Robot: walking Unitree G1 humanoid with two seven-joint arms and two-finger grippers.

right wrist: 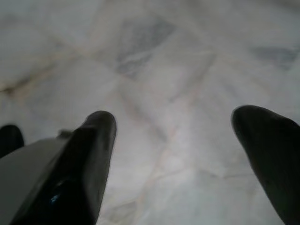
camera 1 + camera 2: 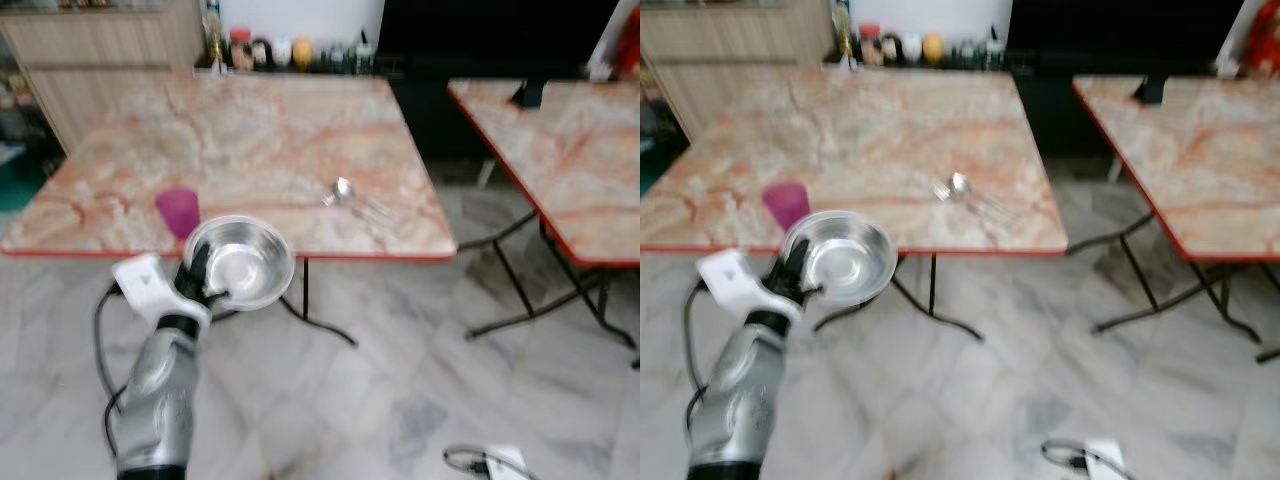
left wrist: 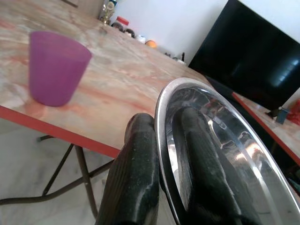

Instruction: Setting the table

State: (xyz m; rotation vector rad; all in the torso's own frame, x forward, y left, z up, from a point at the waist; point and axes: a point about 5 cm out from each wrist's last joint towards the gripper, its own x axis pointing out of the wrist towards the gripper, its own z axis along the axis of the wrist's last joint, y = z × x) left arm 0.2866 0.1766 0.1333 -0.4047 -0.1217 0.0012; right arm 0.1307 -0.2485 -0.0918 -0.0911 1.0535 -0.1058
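In the lower left of the left eye view, the left gripper (image 2: 207,283) is clamped on the rim of a steel bowl (image 2: 240,262), one black finger inside the bowl and one outside, as the left wrist view shows plainly. The bowl hangs at the near edge of the marble table (image 2: 250,130), partly over the top and partly over the floor, tilted a little toward the robot. The free tabletop lies straight ahead of it, toward the upper part of the frame. A purple cup (image 2: 178,211) stands just beside the bowl, to its upper left, and a spoon (image 2: 345,191) lies well apart toward the middle right. To set the bowl down it likely needs carrying forward, between those two. The right gripper (image 1: 171,140) hangs spread apart over the floor, idle.
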